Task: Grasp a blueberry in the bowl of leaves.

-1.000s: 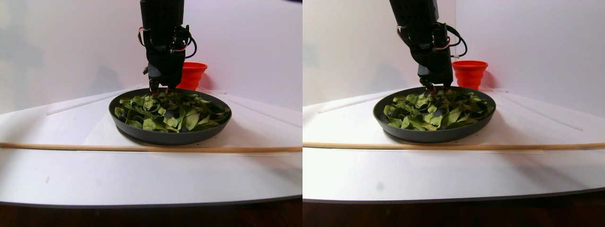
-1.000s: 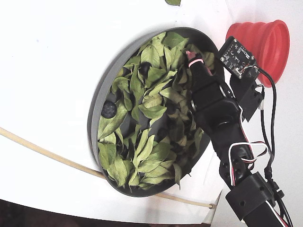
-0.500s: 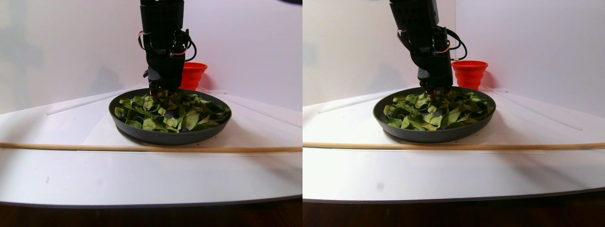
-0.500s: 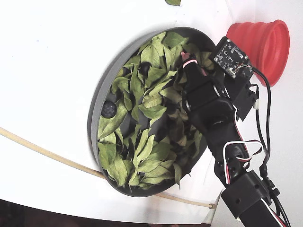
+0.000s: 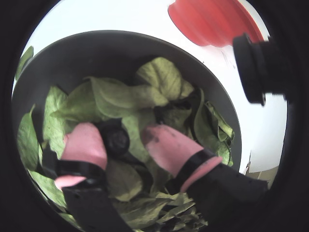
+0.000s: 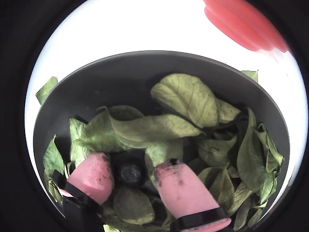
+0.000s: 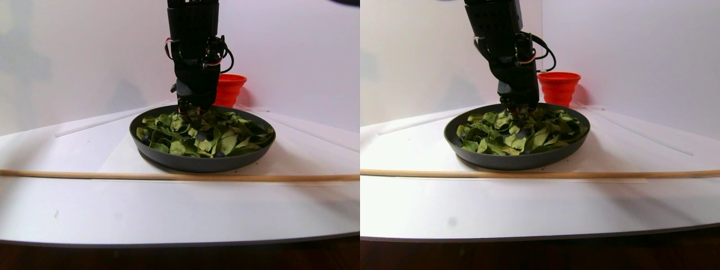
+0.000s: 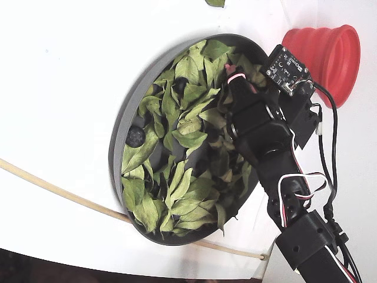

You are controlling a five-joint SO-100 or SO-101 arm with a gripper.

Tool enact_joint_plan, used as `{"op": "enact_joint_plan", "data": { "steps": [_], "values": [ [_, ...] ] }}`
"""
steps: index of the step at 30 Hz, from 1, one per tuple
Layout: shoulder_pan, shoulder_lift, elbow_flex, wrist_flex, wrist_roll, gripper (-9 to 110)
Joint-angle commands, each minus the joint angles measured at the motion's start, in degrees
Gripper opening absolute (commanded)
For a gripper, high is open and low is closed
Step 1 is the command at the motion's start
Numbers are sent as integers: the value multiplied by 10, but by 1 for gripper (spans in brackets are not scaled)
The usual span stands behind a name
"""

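The dark-grey bowl (image 6: 120,72) holds many green leaves (image 6: 188,99). A dark round blueberry (image 6: 129,172) lies among them, between my pink-tipped fingers. My gripper (image 6: 134,165) is open and down in the leaves. The left finger (image 6: 91,178) touches or nearly touches the berry, and the right finger (image 6: 183,191) stands apart from it. The other wrist view shows the same: the blueberry (image 5: 116,138) sits beside the left finger of the gripper (image 5: 123,137). In the fixed view the gripper (image 8: 231,79) is at the bowl's (image 8: 118,138) upper right part. A second dark berry (image 8: 135,137) lies near the left rim.
A ribbed red cup (image 8: 327,53) stands just beyond the bowl, close to the arm; it also shows in the stereo pair view (image 7: 229,87). A thin wooden stick (image 7: 169,176) lies across the white table in front of the bowl. A stray leaf (image 8: 215,2) lies outside the rim.
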Motion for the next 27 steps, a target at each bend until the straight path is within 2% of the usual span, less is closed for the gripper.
{"op": "enact_joint_plan", "data": {
  "steps": [1, 27],
  "values": [
    [0, 17, 2, 0, 7, 17],
    [1, 4, -33, 34, 23, 13]
  ]
}}
